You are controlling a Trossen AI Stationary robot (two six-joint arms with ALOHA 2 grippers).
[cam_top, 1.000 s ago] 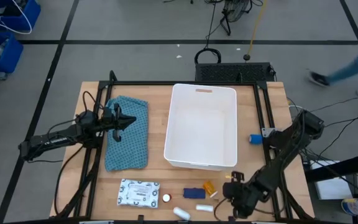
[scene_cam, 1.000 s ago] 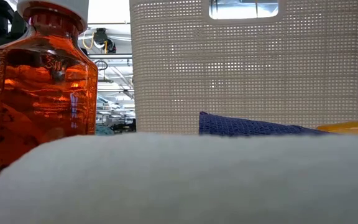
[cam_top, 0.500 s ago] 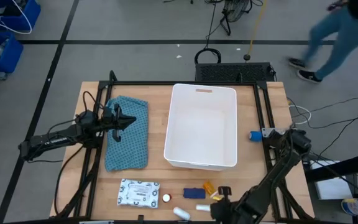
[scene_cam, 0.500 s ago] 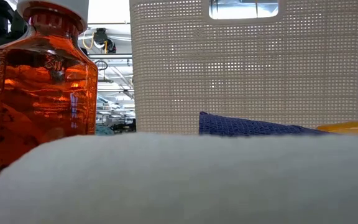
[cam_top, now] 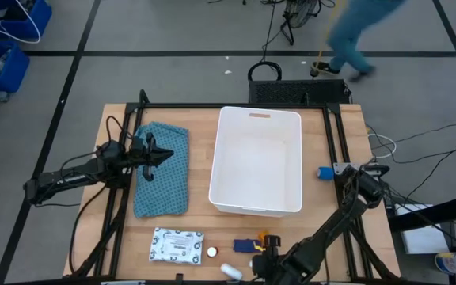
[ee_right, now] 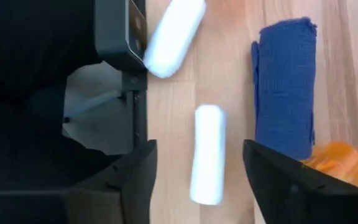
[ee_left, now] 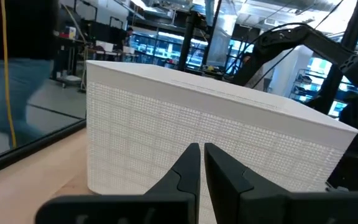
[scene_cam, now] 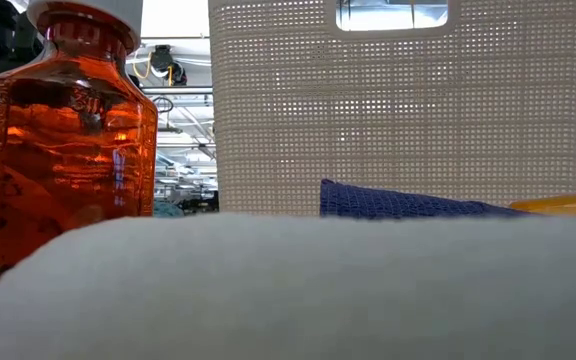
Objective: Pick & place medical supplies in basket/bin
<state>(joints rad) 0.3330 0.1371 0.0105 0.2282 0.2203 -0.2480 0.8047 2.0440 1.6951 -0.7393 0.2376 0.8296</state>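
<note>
The white tub (cam_top: 258,161) stands mid-table. Along the near edge lie a flat white printed packet (cam_top: 176,245), a white-capped red bottle (cam_top: 211,252), a blue folded piece (cam_top: 245,245), an orange pill bottle (cam_top: 267,237) and a white tube (cam_top: 229,271). My right gripper (cam_top: 263,256) is open above them. In its wrist view its fingers stand on either side of a second white tube (ee_right: 207,154), beside the blue piece (ee_right: 284,87), without touching it. My left gripper (cam_top: 161,152) is shut and empty over the teal cloth (cam_top: 161,168), facing the tub (ee_left: 210,137).
A small blue item (cam_top: 324,174) lies on the table right of the tub. The low view is filled by the near white tube (scene_cam: 288,290), the red bottle (scene_cam: 63,150) and the tub wall (scene_cam: 398,100). A person walks on the floor beyond the far edge (cam_top: 359,32).
My right gripper has gone toward the table's left and near edges, from beside the orange pill bottle to above the white tube and blue piece. The supplies lie where they were. The person behind the table has walked leftward.
</note>
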